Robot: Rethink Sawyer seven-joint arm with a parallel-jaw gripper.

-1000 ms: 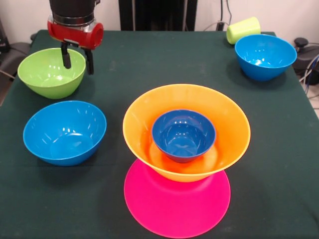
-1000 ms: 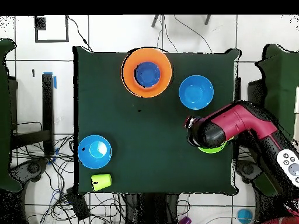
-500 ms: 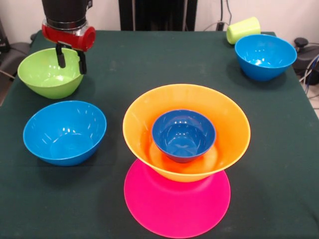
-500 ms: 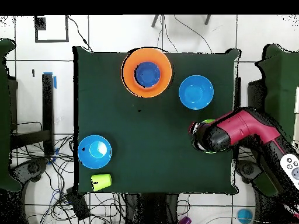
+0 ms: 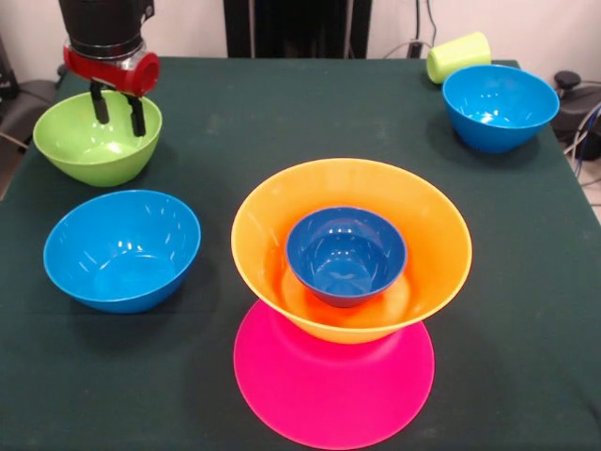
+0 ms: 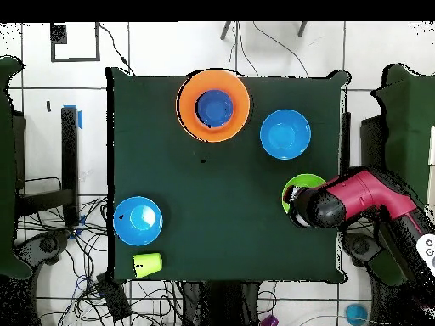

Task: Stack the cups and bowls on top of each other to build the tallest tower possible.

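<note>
Gripper [image 5: 116, 111]: upper left, over the green bowl [image 5: 89, 141], fingers a little apart, holding nothing.
Tower [image 5: 349, 249]: stood mid-frame.

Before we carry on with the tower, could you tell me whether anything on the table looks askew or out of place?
Only the yellow-green cup: it lies tipped on its side at the table's corner, beside a blue bowl. Every bowl but the upside-down pink one sits upright.
</note>
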